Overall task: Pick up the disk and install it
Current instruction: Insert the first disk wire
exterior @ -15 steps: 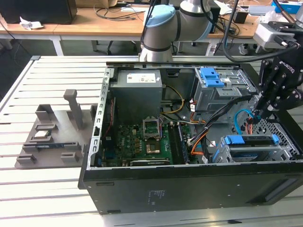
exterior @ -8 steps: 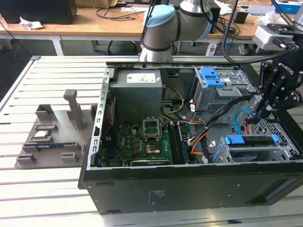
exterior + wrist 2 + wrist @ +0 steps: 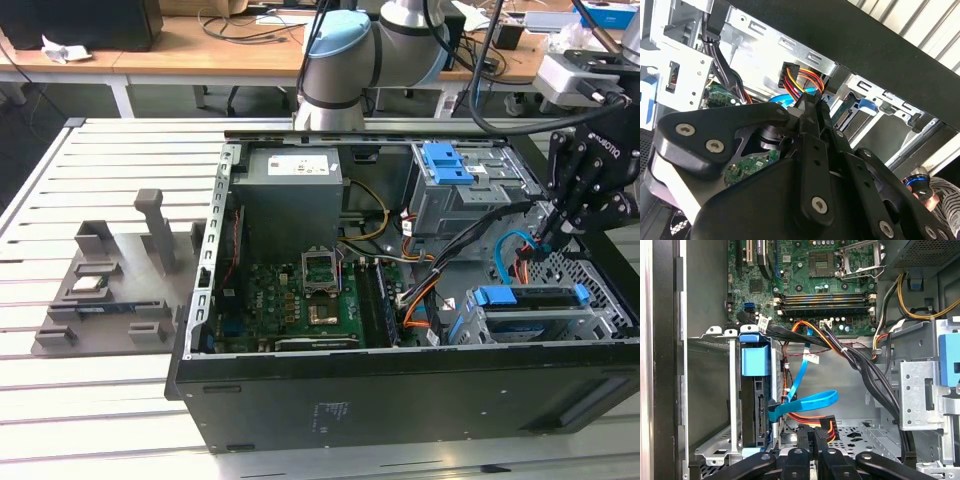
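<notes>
Disk (image 3: 754,400) seated upright in its drive cage; gripper (image 3: 812,437), fingers pressed together on the power connector (image 3: 826,431), apparently at the cabling step.

A slatted light-grey metal table (image 3: 110,150) is carrying the scene in the exterior view. An open black computer case (image 3: 400,390) is lying on its side directly on the slats, taking up the table from the centre out toward 3 o'clock. A grey parts holder (image 3: 110,290) is sitting flat on the slats at 9 o'clock, right beside the case. The table's slats are running across from the exterior view's left to its right, showing bare at 7 o'clock.
</notes>
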Action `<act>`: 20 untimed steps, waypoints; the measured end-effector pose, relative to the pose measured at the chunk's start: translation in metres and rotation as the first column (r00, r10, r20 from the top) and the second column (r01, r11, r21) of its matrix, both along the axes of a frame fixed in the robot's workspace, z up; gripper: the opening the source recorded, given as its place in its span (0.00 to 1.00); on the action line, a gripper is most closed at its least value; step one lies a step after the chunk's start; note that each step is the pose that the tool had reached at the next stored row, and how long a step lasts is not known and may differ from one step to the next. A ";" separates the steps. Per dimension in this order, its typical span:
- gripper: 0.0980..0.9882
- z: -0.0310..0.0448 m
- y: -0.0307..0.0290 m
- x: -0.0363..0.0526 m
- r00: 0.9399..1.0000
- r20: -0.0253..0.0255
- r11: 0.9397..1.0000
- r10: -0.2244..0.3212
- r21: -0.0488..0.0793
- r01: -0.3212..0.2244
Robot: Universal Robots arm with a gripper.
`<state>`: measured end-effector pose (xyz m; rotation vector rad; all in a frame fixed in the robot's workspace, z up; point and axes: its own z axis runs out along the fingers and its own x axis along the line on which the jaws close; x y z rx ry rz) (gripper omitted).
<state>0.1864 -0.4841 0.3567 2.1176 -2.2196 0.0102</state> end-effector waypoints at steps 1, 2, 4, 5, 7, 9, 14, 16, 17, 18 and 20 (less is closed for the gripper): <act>0.07 0.0001 -0.0013 -0.0006 1.000 0.000 1.000 0.000 0.000 0.000; 0.07 0.0001 -0.0033 -0.0017 1.000 0.000 1.000 0.000 0.000 0.000; 0.07 -0.0001 -0.0086 -0.0039 1.000 0.000 1.000 0.001 -0.001 -0.001; 0.07 -0.0001 -0.0111 -0.0044 1.000 0.000 1.000 0.001 -0.001 -0.001; 0.07 -0.0001 -0.0187 -0.0054 1.000 0.000 1.000 0.002 -0.002 -0.002; 0.07 -0.0002 -0.0230 -0.0059 1.000 0.000 1.000 0.002 -0.003 -0.002; 0.07 -0.0009 -0.0314 -0.0062 1.000 0.000 1.000 0.004 -0.007 -0.004; 0.07 -0.0012 -0.0327 -0.0062 1.000 0.000 1.000 0.004 -0.009 -0.004; 0.07 -0.0014 -0.0336 -0.0062 1.000 0.000 1.000 0.004 -0.010 -0.004; 0.07 -0.0017 -0.0349 -0.0062 1.000 0.000 1.000 0.004 -0.011 -0.004; 0.07 -0.0029 -0.0384 -0.0062 1.000 0.000 1.000 0.004 -0.012 -0.004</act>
